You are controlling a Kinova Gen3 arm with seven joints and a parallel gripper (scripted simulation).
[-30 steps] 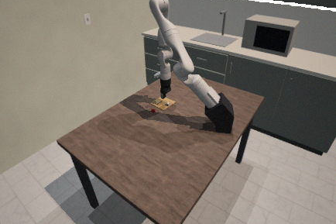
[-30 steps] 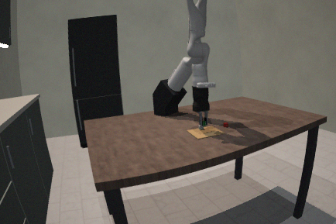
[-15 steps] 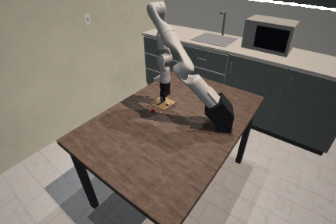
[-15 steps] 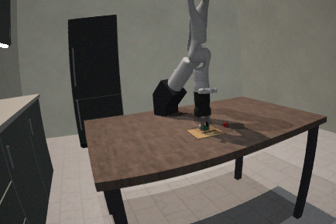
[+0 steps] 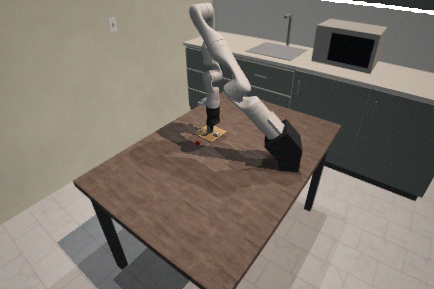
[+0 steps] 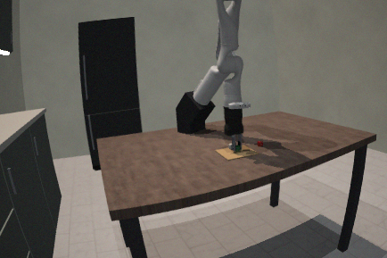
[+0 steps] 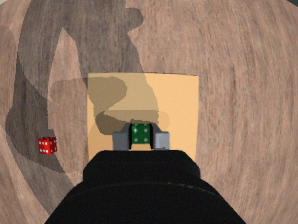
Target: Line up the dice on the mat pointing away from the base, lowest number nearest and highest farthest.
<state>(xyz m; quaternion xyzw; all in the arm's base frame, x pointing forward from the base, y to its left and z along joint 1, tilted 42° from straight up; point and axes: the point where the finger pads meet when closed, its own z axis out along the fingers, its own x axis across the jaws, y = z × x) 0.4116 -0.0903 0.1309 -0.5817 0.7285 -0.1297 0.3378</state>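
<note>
My gripper (image 7: 140, 132) is shut on a green die (image 7: 140, 133) and holds it low over the tan mat (image 7: 143, 112); I cannot tell if the die touches the mat. In the top view the gripper (image 5: 210, 128) stands upright over the mat (image 5: 211, 133). A pale die (image 5: 216, 134) lies on the mat next to the fingers, and it is hidden in the wrist view. A red die (image 7: 47, 145) lies on the bare table to the left of the mat, and it also shows in the top view (image 5: 198, 142) and the exterior view (image 6: 259, 144).
The arm's black base (image 5: 285, 145) stands on the table beyond the mat. The mat lies flat near the table's far side, well inside the edges. Kitchen counters and a fridge stand off the table.
</note>
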